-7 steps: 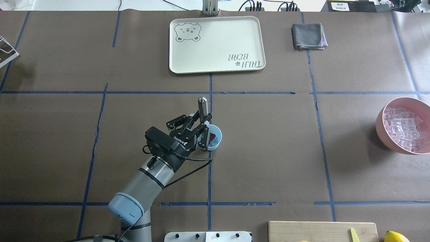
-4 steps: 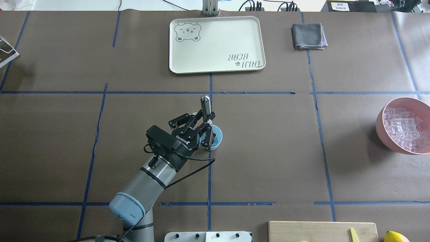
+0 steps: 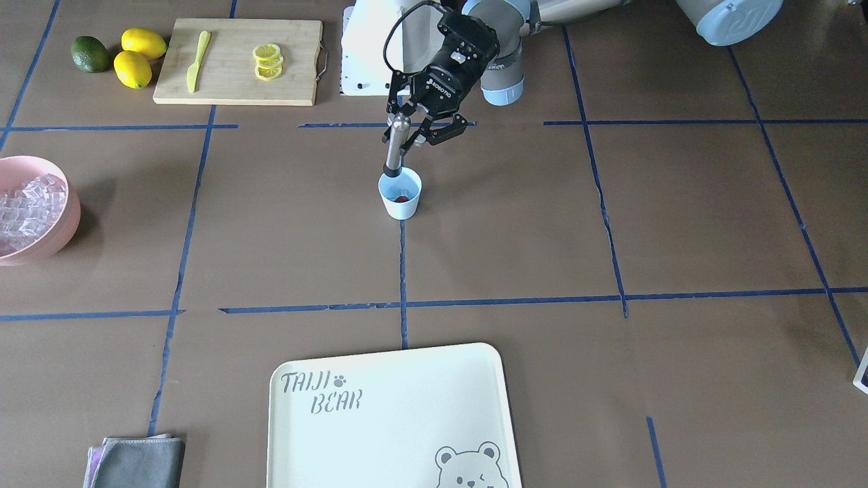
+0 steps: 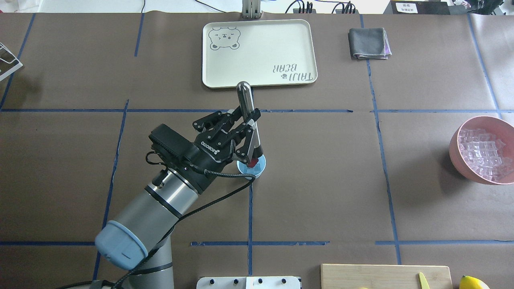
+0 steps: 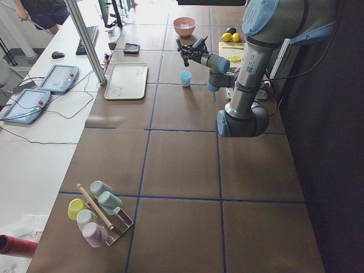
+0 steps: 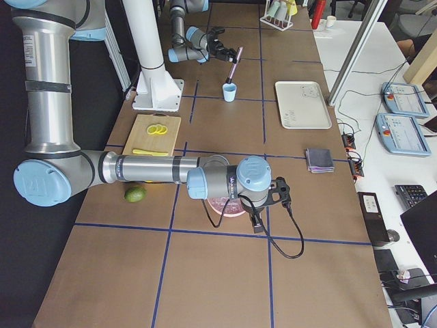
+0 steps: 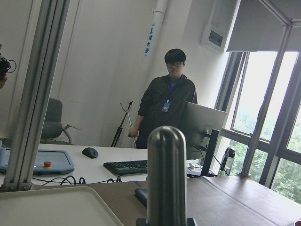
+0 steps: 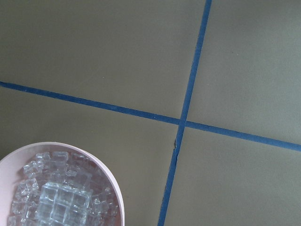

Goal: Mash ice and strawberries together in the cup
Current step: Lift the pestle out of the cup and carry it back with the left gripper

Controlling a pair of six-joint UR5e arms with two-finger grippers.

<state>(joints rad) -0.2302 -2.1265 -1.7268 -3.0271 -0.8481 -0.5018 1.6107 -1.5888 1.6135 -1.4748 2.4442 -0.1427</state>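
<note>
My left gripper (image 4: 249,120) clamps the silvery metal muddler rod (image 4: 244,94), its tip now just over the small light-blue cup (image 3: 400,207), lifting away after crushing the tiny red strawberry (image 3: 403,198) inside.

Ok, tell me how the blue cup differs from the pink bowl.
The cup is small and light blue; the bowl is much bigger and pink. The cup shows a red strawberry; the bowl is heaped with ice. Both stand upright and open-topped on the table.
</note>
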